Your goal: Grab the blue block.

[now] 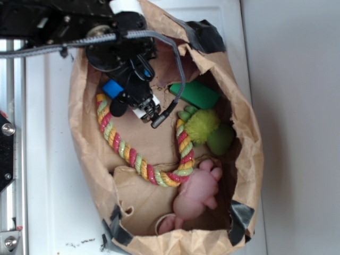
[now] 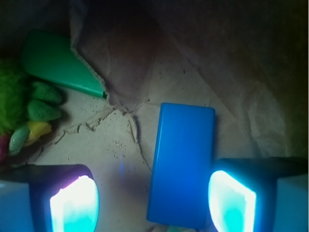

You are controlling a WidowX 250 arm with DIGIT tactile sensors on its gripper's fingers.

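The pincer (image 2: 153, 200) hangs low inside a brown paper bag (image 1: 249, 138) with its fingers spread apart and nothing between them but the near end of the blue block (image 2: 183, 164), which lies flat on the bag's floor, closer to the right-hand finger (image 2: 231, 203) than to the left one. That stance looks chosen so the fingers can drop along the block's long sides and squeeze across its narrow width. Ahead and to the left of the pincer lies the green block (image 2: 53, 65), partly under a torn flap of paper, with a fuzzy green toy (image 2: 24, 108) beside it. In the exterior view the arm covers nearly all of the blue block, leaving only a corner, and whether the fingertips touch the floor cannot be told. The wrist view is dim, and the block's near edge is just in view.
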